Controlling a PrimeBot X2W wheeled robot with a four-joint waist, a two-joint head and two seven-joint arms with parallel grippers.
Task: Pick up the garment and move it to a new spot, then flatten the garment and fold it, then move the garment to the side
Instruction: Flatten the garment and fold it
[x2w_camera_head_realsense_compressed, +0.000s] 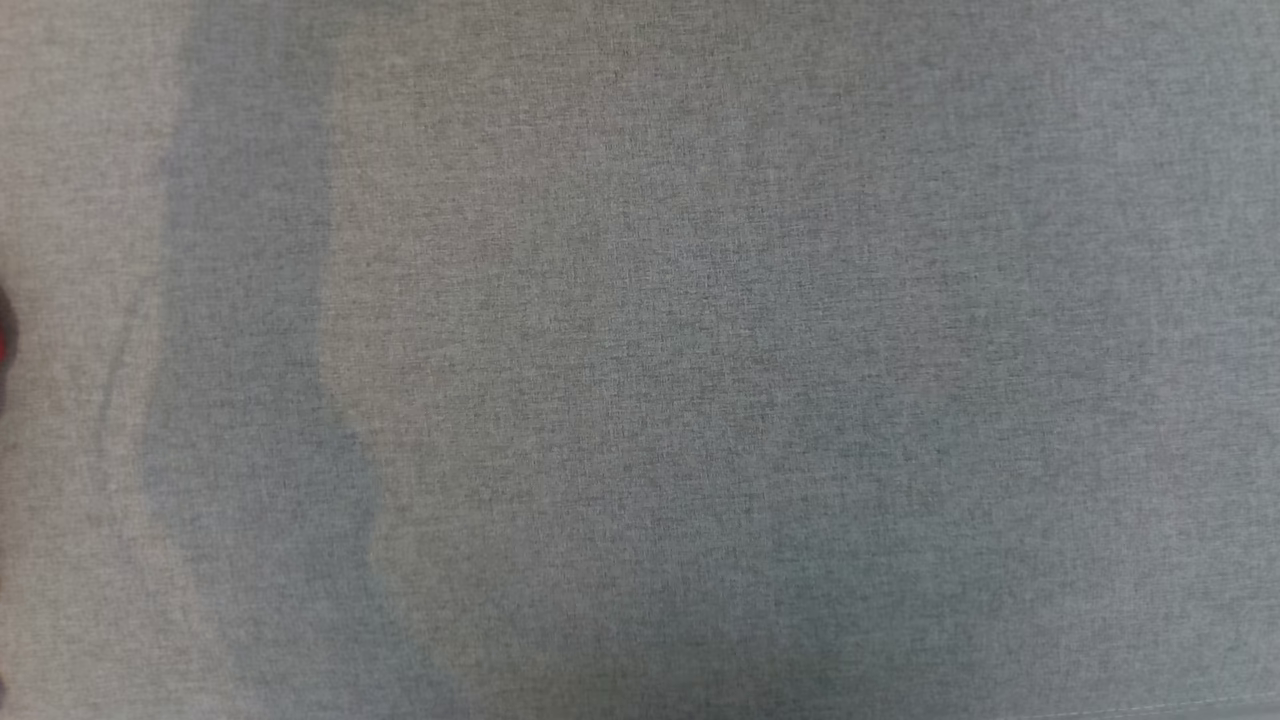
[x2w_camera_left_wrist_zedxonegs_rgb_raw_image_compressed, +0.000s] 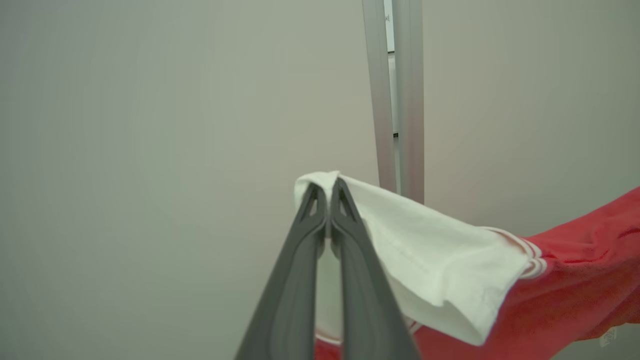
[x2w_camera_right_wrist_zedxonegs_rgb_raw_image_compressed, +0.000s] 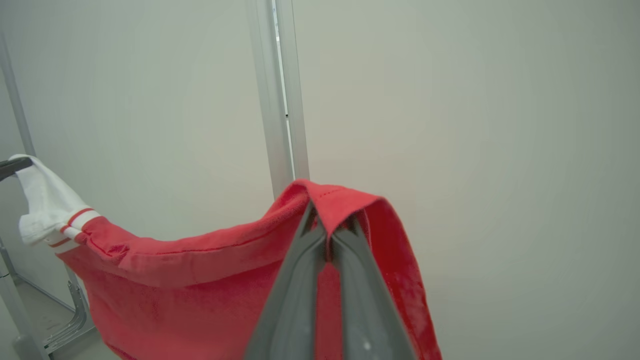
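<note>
The garment is red with a white, red-striped end. In the left wrist view my left gripper (x2w_camera_left_wrist_zedxonegs_rgb_raw_image_compressed: 327, 186) is shut on the white part of the garment (x2w_camera_left_wrist_zedxonegs_rgb_raw_image_compressed: 440, 260), whose red body stretches off to the right. In the right wrist view my right gripper (x2w_camera_right_wrist_zedxonegs_rgb_raw_image_compressed: 330, 212) is shut on a red edge of the garment (x2w_camera_right_wrist_zedxonegs_rgb_raw_image_compressed: 190, 280), which hangs in the air between both grippers. Far left in that view the white end hangs from my left gripper's dark tip (x2w_camera_right_wrist_zedxonegs_rgb_raw_image_compressed: 12, 167). A sliver of red garment (x2w_camera_head_realsense_compressed: 3, 345) touches the head view's left edge.
A grey cloth-covered table (x2w_camera_head_realsense_compressed: 640, 360) spreads under the head camera. Pale wall panels with an aluminium post (x2w_camera_left_wrist_zedxonegs_rgb_raw_image_compressed: 397, 100) stand behind the lifted garment. A metal frame foot (x2w_camera_right_wrist_zedxonegs_rgb_raw_image_compressed: 65, 325) rests on the floor at the lower left of the right wrist view.
</note>
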